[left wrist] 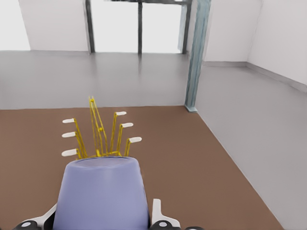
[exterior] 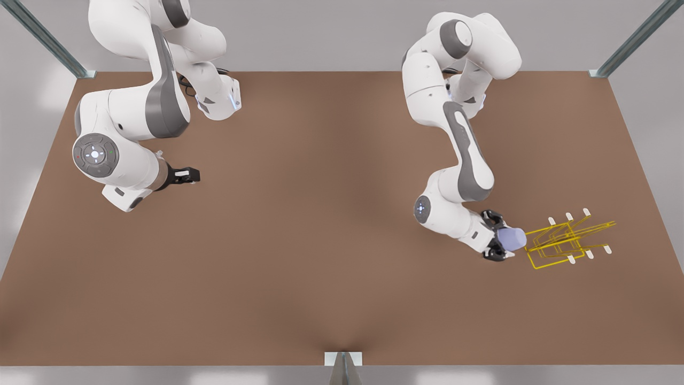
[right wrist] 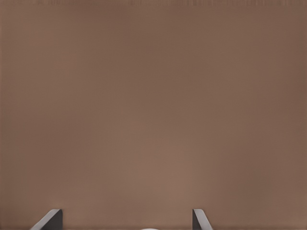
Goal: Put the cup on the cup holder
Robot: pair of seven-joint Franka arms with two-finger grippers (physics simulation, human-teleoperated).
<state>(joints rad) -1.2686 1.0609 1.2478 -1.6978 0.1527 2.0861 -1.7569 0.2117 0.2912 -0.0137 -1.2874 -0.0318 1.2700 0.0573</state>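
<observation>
my left gripper (exterior: 497,235) clamps the cup (exterior: 511,239), held sideways just beside the holder (exterior: 567,238). my right gripper (exterior: 184,175) waits well apart, fingers spread and empty. if i push in off-line, the cup could knock a prong (left wrist: 119,131) and shove the light rack away.

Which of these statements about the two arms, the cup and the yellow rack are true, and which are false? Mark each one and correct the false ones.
1. The left gripper holds the cup. True.
2. The cup already hangs on a prong of the cup holder. False: it is in the gripper, beside the rack's near end.
3. The right gripper is open over the bare table. True.
4. The cup holder stands at the front view's left. False: it is at the front view's right.
5. The prongs end in white tips. True.
</observation>
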